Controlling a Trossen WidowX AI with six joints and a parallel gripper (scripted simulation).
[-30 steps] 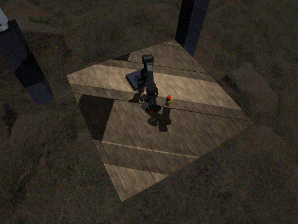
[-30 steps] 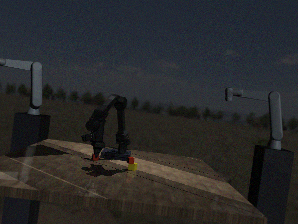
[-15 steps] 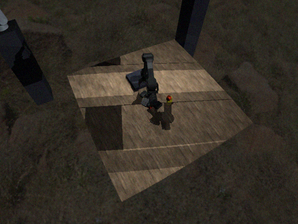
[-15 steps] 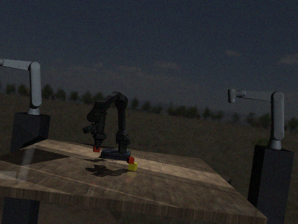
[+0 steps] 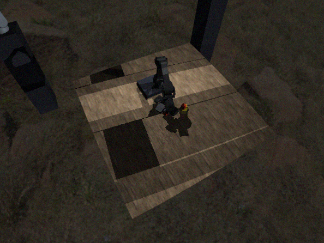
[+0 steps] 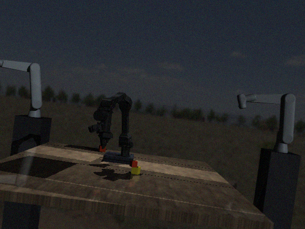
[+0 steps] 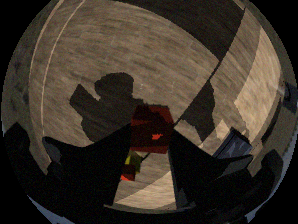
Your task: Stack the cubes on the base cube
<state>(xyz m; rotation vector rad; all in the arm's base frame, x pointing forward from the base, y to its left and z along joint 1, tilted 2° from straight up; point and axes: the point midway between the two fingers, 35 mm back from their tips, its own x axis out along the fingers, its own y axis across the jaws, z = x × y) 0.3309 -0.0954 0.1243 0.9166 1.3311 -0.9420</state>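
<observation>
My gripper (image 5: 167,113) (image 6: 103,147) (image 7: 150,129) is shut on a red cube (image 6: 102,149) (image 7: 150,120), which hangs above the table in the exterior view; in the top view only a bit of it shows under the dark fingers. The yellow base cube (image 5: 185,109) (image 6: 135,170) (image 7: 133,162) stands on the table to the right of the gripper in the top and exterior views. A second red cube (image 5: 183,105) (image 6: 134,164) (image 7: 128,175) rests on its top, set toward the left in the exterior view. It looks level there. Its exact corner is too small to tell.
My arm's base plate (image 5: 145,91) (image 6: 110,157) (image 7: 235,145) stands on the wooden table (image 5: 207,131) (image 6: 179,190), behind the cubes in the exterior view. Dark shadows cross the table. Pale arms on dark pedestals (image 6: 275,179) (image 6: 31,131) stand beyond the table at both sides.
</observation>
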